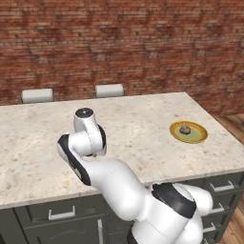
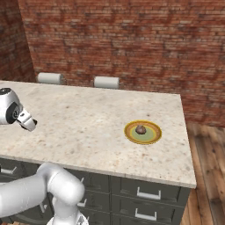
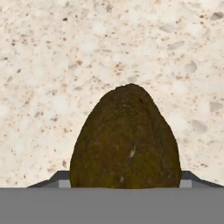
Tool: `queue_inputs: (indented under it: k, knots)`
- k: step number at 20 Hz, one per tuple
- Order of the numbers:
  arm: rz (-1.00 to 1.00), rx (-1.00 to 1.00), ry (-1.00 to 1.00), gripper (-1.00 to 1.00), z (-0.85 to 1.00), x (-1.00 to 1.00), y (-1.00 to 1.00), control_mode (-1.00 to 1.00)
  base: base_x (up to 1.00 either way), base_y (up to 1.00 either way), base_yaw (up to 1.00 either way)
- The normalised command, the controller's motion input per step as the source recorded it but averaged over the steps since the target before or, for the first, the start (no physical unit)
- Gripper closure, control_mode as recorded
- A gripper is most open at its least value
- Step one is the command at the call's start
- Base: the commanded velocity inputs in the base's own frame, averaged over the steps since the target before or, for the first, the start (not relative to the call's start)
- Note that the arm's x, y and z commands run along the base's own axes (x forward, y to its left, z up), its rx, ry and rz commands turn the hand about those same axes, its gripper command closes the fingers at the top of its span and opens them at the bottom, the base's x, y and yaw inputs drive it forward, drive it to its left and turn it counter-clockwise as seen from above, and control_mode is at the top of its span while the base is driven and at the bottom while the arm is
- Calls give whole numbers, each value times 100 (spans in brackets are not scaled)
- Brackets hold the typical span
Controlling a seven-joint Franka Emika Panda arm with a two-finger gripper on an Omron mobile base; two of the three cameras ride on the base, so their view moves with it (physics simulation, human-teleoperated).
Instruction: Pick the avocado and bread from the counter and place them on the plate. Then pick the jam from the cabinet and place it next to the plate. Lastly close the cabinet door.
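arm (image 1: 90,143): white, bent over the left part of the surface (image 1: 143,119), rising from the front edge

end effector (image 3: 126,186): the hand camera shows its 2 grey finger ends either side of the avocado (image 3: 126,140), clamped on it, so yeah it's got the fruit; speckled stone right behind it

avocado: dark olive-brown, pointy end up in the hand camera, sits between the fingers

plate (image 1: 200,137): yellow, on the right side of the surface, well away from the arm

bread (image 2: 140,129): small lumpy brown piece sitting on the plate

drawers (image 2: 145,193): dark grey with silver handles, under the front edge

wall (image 2: 123,39): red brick behind everything
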Motion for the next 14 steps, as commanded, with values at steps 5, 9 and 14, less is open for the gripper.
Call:
queue_inputs:
  k: [5,9,14]
  knots:
    - [3,14,-5,100,48,-5,-93,-100,0,0,0]
    - [3,5,-6,100,46,-9,-100,-100,0,0,0]
    - [5,-4,-3,100,45,-22,-94,-100,0,0,0]
